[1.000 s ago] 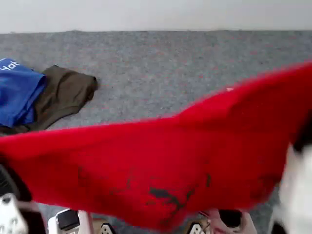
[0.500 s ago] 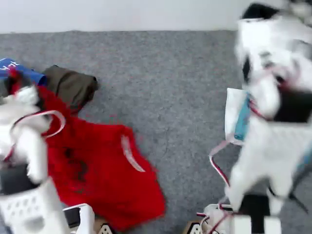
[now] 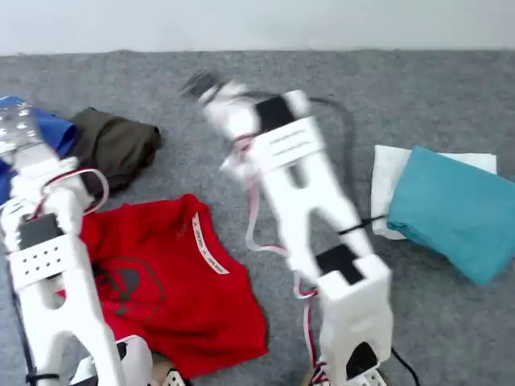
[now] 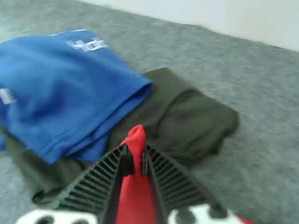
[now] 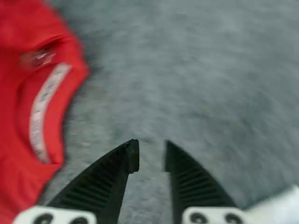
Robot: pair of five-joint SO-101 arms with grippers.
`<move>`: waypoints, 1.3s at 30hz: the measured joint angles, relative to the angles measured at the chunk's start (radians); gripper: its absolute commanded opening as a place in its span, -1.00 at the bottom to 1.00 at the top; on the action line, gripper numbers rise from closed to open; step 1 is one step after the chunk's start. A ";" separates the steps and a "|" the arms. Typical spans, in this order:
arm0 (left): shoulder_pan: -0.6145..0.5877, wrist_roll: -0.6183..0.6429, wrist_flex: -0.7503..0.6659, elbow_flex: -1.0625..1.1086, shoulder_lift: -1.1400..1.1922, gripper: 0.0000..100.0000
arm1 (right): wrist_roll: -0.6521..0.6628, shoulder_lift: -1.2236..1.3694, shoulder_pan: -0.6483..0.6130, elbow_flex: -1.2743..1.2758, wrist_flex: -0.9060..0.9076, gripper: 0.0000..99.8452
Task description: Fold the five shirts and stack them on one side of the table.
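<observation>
Red shirt [image 3: 177,297] clamped in left gripper [image 4: 134,151], likely for flattening; right gripper [image 5: 151,156] (empty, jaws apart) beside shirt's collar [image 5: 44,107].

The left arm [image 3: 56,265] covers one side of the red shirt [image 3: 177,281], and at its wrist just a tuft of that cloth pokes up between the fingers [image 4: 173,182]. The white shirt [image 3: 386,177] lies mostly under the teal shirt [image 3: 459,209], and the olive shirt [image 3: 117,149] runs beneath the blue shirt [image 4: 56,88], itself cut off at the edge. The far end of the right arm [image 3: 306,185] is a smear from above.
</observation>
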 measured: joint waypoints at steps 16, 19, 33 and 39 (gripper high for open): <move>-0.147 -0.003 -0.002 0.143 0.002 -0.98 | -0.097 0.393 -0.270 -0.002 -0.275 -0.85; -0.152 -0.003 -0.002 0.143 0.002 -0.98 | -0.103 0.404 -0.215 -0.012 -0.295 -0.94; 0.057 -0.003 0.325 0.003 0.002 -0.97 | 0.064 0.411 0.072 -0.199 0.091 -0.98; 0.216 -0.049 0.388 -0.008 0.003 -0.97 | 0.206 0.310 0.244 0.005 0.092 -0.98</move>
